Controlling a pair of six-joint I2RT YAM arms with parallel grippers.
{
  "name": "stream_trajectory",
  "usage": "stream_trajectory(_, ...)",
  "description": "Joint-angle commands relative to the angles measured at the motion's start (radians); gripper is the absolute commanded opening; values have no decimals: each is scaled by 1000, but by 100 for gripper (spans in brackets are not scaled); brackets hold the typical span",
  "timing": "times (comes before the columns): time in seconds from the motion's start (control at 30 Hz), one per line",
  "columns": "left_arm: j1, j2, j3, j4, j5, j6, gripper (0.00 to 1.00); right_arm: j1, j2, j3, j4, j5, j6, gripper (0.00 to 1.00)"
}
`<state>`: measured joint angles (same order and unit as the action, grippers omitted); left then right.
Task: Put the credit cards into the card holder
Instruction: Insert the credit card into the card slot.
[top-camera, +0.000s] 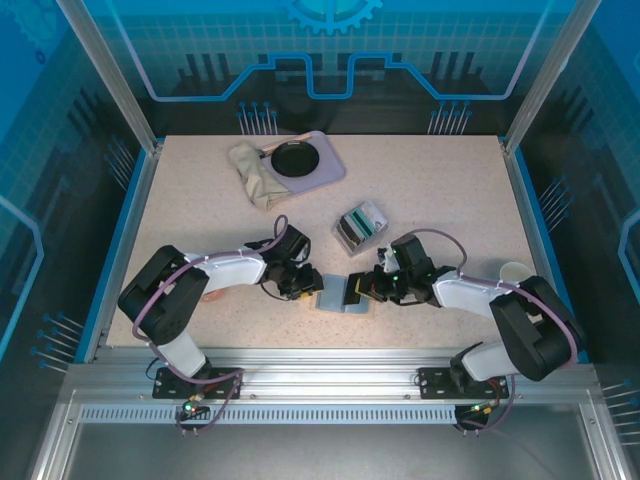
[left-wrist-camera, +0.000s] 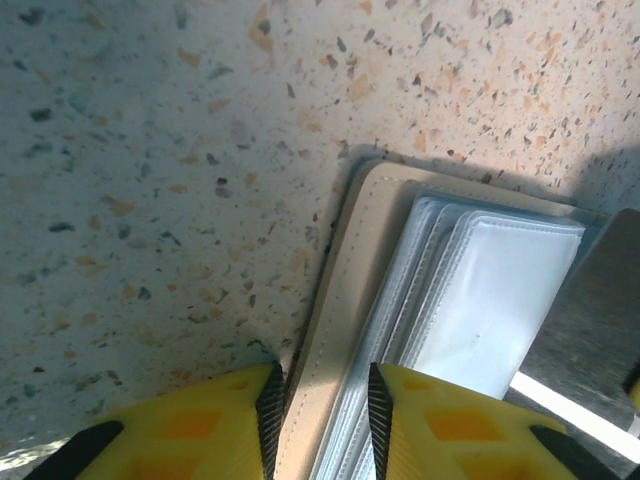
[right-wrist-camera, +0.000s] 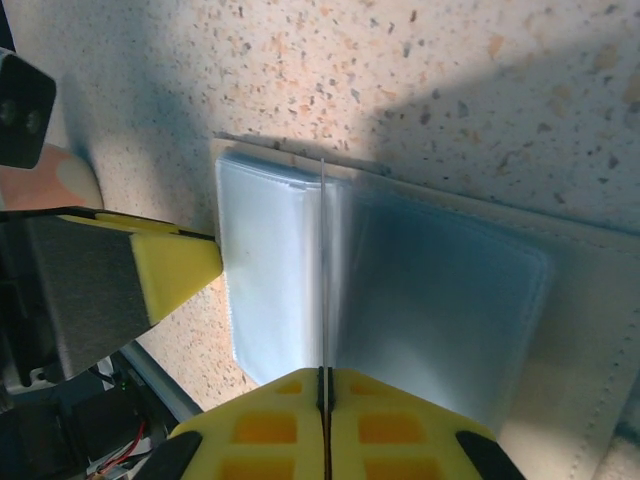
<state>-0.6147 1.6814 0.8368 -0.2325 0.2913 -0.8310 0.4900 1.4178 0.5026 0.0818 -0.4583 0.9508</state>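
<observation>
The card holder (top-camera: 333, 298) lies open near the table's front edge, tan outside with clear sleeves (left-wrist-camera: 490, 290) inside. My left gripper (left-wrist-camera: 320, 375) is closing on its left edge, with the tan border (left-wrist-camera: 345, 300) and the sleeve edges between the pads. From the right, my right gripper (right-wrist-camera: 323, 372) is shut on a thin dark credit card (right-wrist-camera: 322, 260), seen edge-on and standing over the sleeves (right-wrist-camera: 270, 260). From above, the left gripper (top-camera: 303, 287) and right gripper (top-camera: 368, 290) face each other across the holder. More credit cards (top-camera: 358, 228) stand upright in a small grey tray behind it.
A lilac tray (top-camera: 325, 172) with a black dish (top-camera: 295, 158) sits at the back left, and a crumpled beige cloth (top-camera: 255, 172) lies beside it. A white cup (top-camera: 513, 271) stands by the right arm. Metal rails border the table.
</observation>
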Motion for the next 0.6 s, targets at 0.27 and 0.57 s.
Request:
stream_trajectory(0.27, -22, 25, 13, -13, 6, -3, 30, 6, 14, -39, 96, -36, 54, 6)
stream_trajectory(0.57, -25, 21, -1, 18, 17, -41, 29, 18, 16, -53, 137, -51, 83, 5)
